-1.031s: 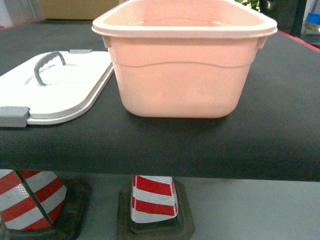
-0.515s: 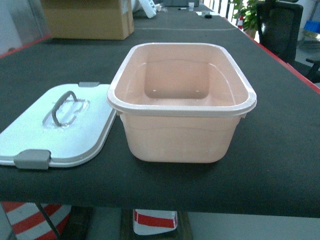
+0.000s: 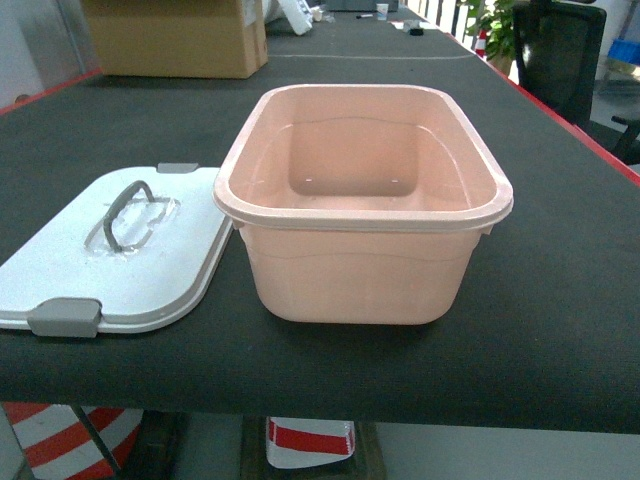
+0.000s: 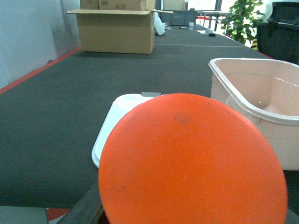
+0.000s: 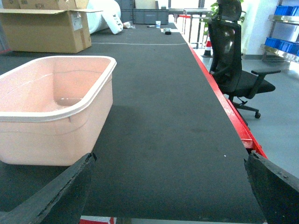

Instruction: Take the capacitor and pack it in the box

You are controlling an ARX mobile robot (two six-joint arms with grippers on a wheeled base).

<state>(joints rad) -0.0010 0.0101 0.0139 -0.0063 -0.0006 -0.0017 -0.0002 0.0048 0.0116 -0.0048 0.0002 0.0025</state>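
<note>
The orange capacitor [image 4: 191,163] fills the lower left wrist view, close to the camera, with one dark finger [image 4: 84,210] of my left gripper [image 4: 187,214] showing at its lower left edge. My left gripper looks shut on it. The pink box [image 3: 360,200] stands open and empty on the black table. Its white lid [image 3: 120,250] lies flat to its left. In the left wrist view the box [image 4: 261,102] is ahead to the right and the lid [image 4: 117,121] is partly hidden behind the capacitor. My right gripper [image 5: 170,186] is open, to the right of the box [image 5: 56,135]. Neither gripper shows in the head view.
A brown cardboard carton [image 3: 175,35] stands at the table's far left. The table's red right edge [image 5: 224,107] has a black office chair [image 5: 233,60] beyond it. Red-and-white striped cones [image 3: 305,440] stand on the floor under the near edge.
The head view rose from level with the box's side to looking down into the box, then held still over the last half second.
</note>
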